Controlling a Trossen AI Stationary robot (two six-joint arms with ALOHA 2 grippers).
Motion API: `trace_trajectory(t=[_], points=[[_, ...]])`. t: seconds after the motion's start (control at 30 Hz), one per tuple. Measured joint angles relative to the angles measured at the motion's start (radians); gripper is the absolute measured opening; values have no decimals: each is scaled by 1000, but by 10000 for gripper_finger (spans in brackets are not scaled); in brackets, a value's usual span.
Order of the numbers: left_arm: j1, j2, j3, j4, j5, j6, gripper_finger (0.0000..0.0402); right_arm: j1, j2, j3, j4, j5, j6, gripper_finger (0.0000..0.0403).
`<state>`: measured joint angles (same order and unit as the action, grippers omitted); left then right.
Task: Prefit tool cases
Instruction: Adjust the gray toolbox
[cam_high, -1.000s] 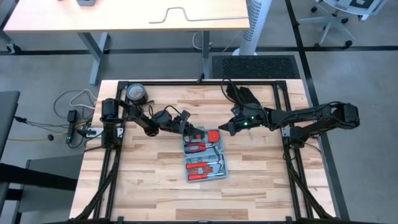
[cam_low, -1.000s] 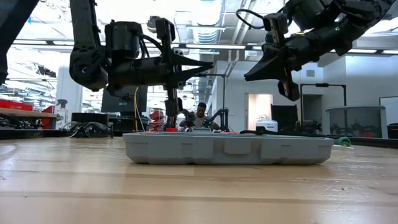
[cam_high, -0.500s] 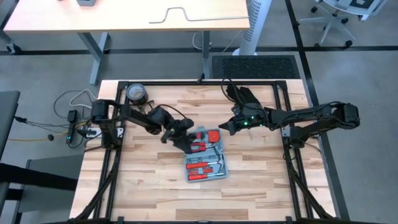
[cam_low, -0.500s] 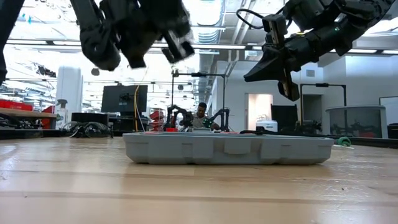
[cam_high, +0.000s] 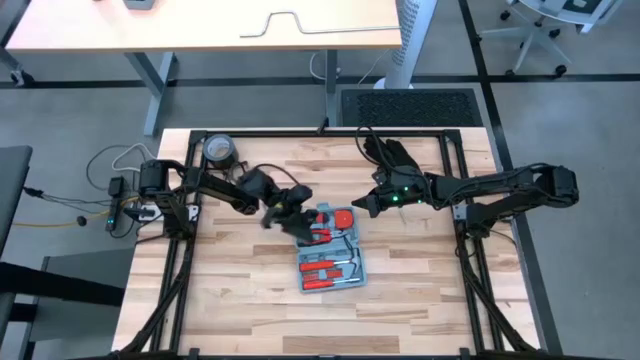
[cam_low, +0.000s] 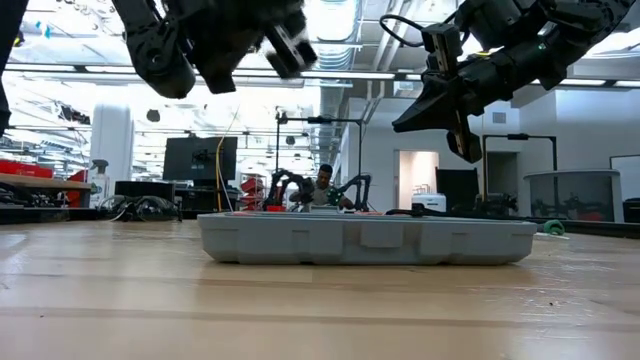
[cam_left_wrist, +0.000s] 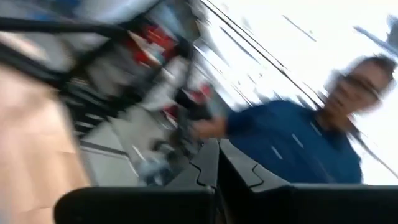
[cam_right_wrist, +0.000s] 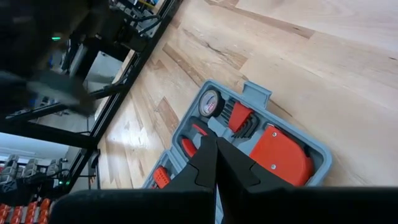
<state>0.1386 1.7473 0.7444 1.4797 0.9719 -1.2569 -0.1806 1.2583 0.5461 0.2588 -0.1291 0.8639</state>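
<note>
The tool case (cam_high: 330, 248) lies open at bench (cam_high: 250, 300) centre. My left gripper (cam_high: 297, 222) hovers at its upper-left corner, my right gripper (cam_high: 357, 208) at its upper-right; both sets of fingers closed, empty.

Grey floor (cam_high: 80, 310) surrounds the wooden table (cam_high: 250, 310); a pale desk (cam_high: 200, 25) and a black mat (cam_high: 408, 105) lie beyond it, an office chair (cam_high: 540, 30) at one corner. Low view: ceiling lights (cam_low: 340, 20), a monitor (cam_low: 195, 158), a doorway (cam_low: 413, 170).
</note>
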Motion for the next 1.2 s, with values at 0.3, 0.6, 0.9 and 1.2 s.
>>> trace_trajectory(t=[0.3,0.6,0.9,1.2], points=[[24,-72,-1,-996,-564,449,0,3,0,0,-26,3,1,12],[-104,-349,2,-1538,-1217,774,0,76,96,0,-62,27,47,12],[-182,-339,-40,-1631,-1313,759,0,145,305,83,-4,107,78,3],[-198,-338,-142,-1556,-1245,676,0,132,446,196,-107,82,49,1]])
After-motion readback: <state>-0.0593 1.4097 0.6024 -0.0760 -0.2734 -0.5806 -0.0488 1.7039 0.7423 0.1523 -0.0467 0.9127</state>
